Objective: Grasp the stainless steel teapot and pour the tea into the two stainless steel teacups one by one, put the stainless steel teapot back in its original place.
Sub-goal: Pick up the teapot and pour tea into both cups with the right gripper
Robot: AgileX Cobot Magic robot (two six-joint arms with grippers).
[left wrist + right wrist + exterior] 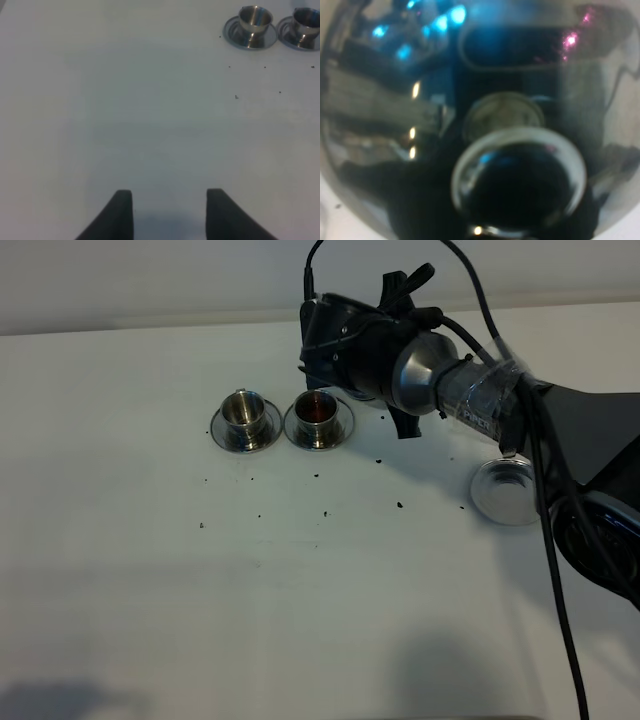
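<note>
The stainless steel teapot point(418, 375) hangs tilted above the table, just right of the two teacups, with my right gripper point(385, 360) shut on it. Its spout is hidden behind the black wrist. In the right wrist view the teapot's lid and knob point(517, 180) fill the picture. The right teacup point(318, 410) holds reddish tea; the left teacup point(243, 410) looks shiny inside. Each stands on its own small saucer. The wider saucer point(508, 490) lies bare at the right. My left gripper point(170, 210) is open over bare table, far from the teacups point(255, 20) point(306, 22).
Dark crumbs point(400, 505) are scattered over the white table in front of the cups. The right arm and its cables point(560, 570) cross the right side, partly over the wide saucer. The table's far edge runs behind the cups.
</note>
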